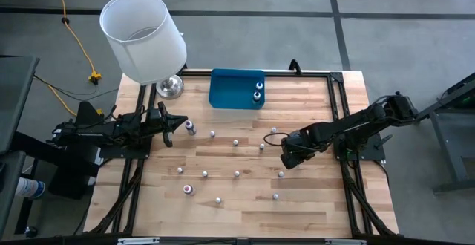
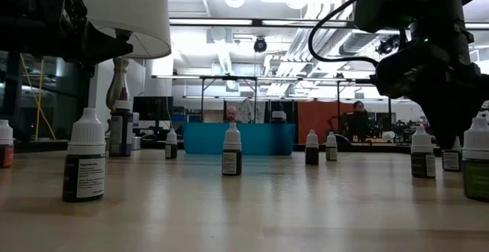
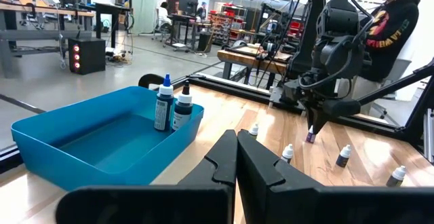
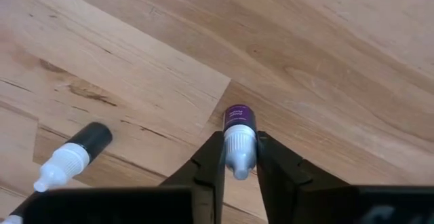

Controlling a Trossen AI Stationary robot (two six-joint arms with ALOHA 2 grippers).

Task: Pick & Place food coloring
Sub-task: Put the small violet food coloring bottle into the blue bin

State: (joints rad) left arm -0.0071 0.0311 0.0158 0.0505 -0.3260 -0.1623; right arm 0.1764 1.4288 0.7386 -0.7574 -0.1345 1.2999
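On the pale wooden plank table [image 1: 245, 193], small white-capped food-colouring dropper bottles [image 1: 237, 174] were scattered; two stood in the blue plastic tray [image 1: 223, 89]. Workbenches filled the room behind. The right gripper [image 4: 239, 157] was closed on a purple-bodied white-capped bottle [image 4: 239, 132] at table level. The left gripper [image 3: 237, 157] was shut, empty, at the table's left edge.

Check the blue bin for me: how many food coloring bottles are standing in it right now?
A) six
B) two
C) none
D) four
B: the high view shows two bottles side by side at one corner of the blue bin, and the left wrist view shows the same pair upright against the bin's wall.
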